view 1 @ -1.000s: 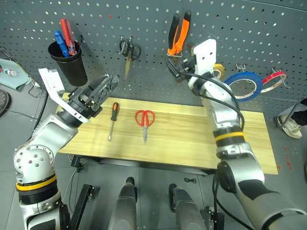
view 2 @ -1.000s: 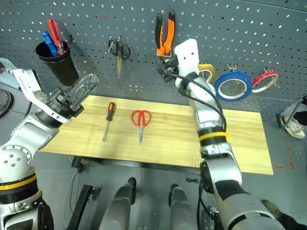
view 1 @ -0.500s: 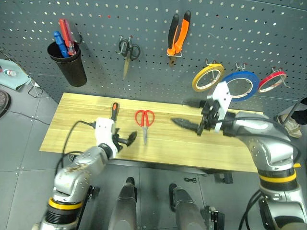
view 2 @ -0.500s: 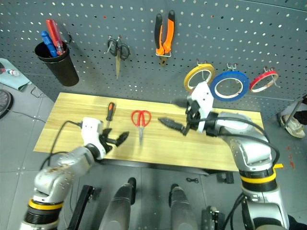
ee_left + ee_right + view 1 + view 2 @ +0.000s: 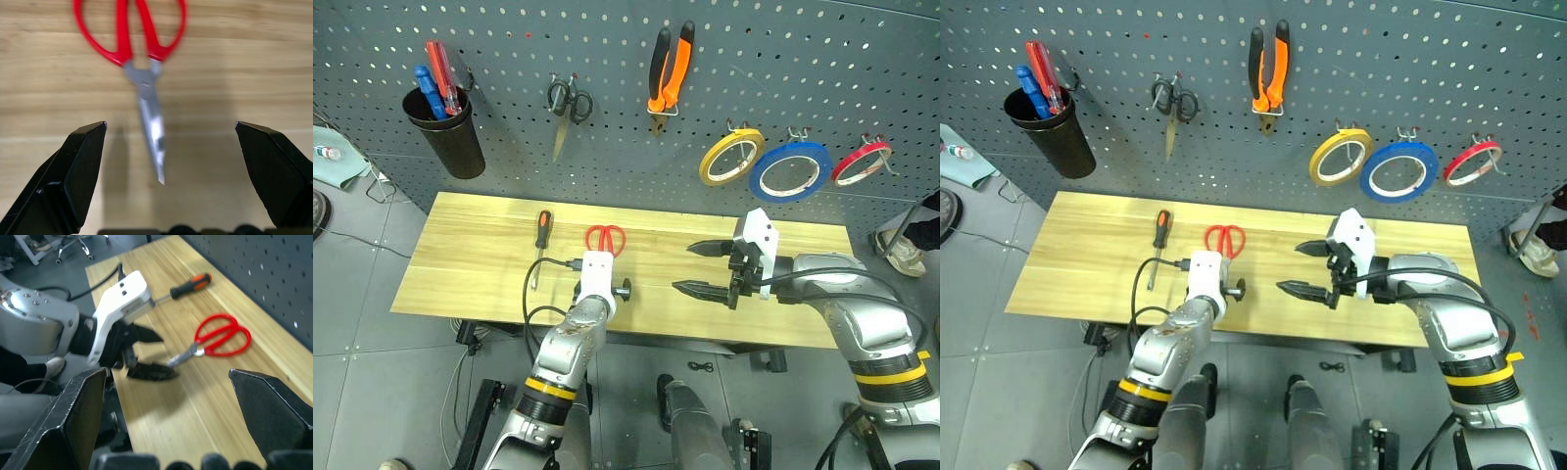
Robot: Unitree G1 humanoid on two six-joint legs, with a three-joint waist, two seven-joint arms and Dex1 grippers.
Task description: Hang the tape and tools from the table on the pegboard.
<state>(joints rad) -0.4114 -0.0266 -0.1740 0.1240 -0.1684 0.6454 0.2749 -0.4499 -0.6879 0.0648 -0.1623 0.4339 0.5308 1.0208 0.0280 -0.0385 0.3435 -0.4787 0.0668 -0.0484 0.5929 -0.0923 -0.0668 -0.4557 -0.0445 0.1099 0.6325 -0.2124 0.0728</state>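
Left gripper (image 5: pixel 166 147): fingers spread wide, holding nothing, low over the table (image 5: pixel 460 264) near its front edge. It points along the wood at the red-handled scissors (image 5: pixel 139 54), which lie flat with blades closed and the tip toward the gripper. In the left wrist view the blade tip sits between the two black fingers (image 5: pixel 73 171) but not touching either. In the right wrist view the same gripper's fingertips sit just beside the scissor tip.

Right gripper (image 5: pixel 705 266): also fully open and empty, fingers pointing toward the robot's left, above the middle of the table, well apart from the scissors.

Screwdriver (image 5: pixel 540 245): orange-and-black handle, lying on the table just left of the scissors, handle toward the pegboard (image 5: pixel 803 59), shaft toward the front edge. Apart from both grippers.

Pliers (image 5: pixel 666 64): orange-and-black handles, already hanging on the pegboard above the table's middle, handles up, jaws down on a hook.

Blue tape ring (image 5: pixel 790 168): hanging on a pegboard hook at the right, between a yellow tape ring (image 5: pixel 731 157) and a red tape ring (image 5: pixel 862 162), each on its own hook. Blue and yellow rings overlap slightly at the edge.

Also on the pegboard: small dark scissors (image 5: pixel 566 108) hanging left of the pliers; a black cup (image 5: pixel 448 132) at far left holding red and blue handled tools (image 5: pixel 435 73).
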